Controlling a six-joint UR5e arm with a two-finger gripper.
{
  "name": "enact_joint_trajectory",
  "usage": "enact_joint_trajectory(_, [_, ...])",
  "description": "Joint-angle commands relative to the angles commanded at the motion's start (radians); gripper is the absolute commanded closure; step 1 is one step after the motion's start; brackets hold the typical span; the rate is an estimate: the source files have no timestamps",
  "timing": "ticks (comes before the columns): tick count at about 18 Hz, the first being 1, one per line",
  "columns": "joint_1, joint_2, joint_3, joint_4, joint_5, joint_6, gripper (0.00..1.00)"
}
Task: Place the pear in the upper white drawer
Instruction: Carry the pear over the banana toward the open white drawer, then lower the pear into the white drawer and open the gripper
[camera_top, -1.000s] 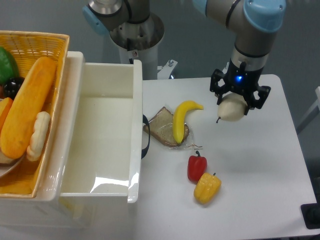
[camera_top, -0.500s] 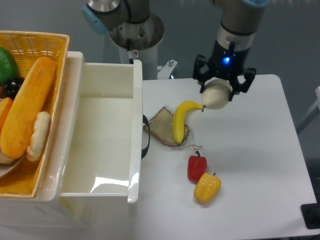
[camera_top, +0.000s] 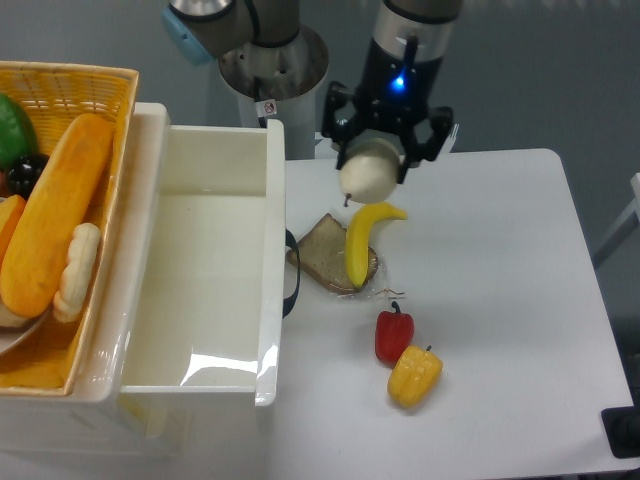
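We see the pear (camera_top: 368, 173), a pale cream-white, smooth, roundish fruit, held up off the table with its thin dark stem pointing down and slightly left. It hangs just right of the upper white drawer (camera_top: 272, 300), near that drawer's far right corner and not yet over its cavity. The drawer is a large glossy white rectangular box with tall walls, pulled open, its inside bare and shiny, with a dark handle on its right-hand wall.

Banana (camera_top: 362, 243) overlaps bread slice (camera_top: 322, 250); red pepper (camera_top: 393, 333) touches yellow pepper (camera_top: 415, 376).
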Motion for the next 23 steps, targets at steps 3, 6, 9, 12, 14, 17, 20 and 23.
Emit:
enact_joint_trajectory(3, [-0.043,0.005,-0.003,0.005,-0.009,-0.069,0.63])
enact_joint_trajectory(6, [-0.095,-0.006,-0.011,0.011,-0.008,-0.084,0.63])
enact_joint_trajectory(9, [-0.138,-0.009,-0.025,0.017,-0.008,-0.083,0.63])
enact_joint_trajectory(12, [-0.170,-0.028,-0.025,0.021,-0.008,-0.081,0.62])
enact_joint_trajectory(14, [-0.190,-0.032,-0.026,0.023,-0.008,-0.075,0.63])
enact_joint_trajectory(17, [-0.213,-0.052,-0.025,0.043,-0.008,-0.077,0.62])
enact_joint_trajectory(20, [-0.229,-0.066,-0.025,0.044,-0.008,-0.074,0.61])
enact_joint_trajectory(23, [-0.235,-0.081,-0.025,0.046,-0.008,-0.074,0.59])
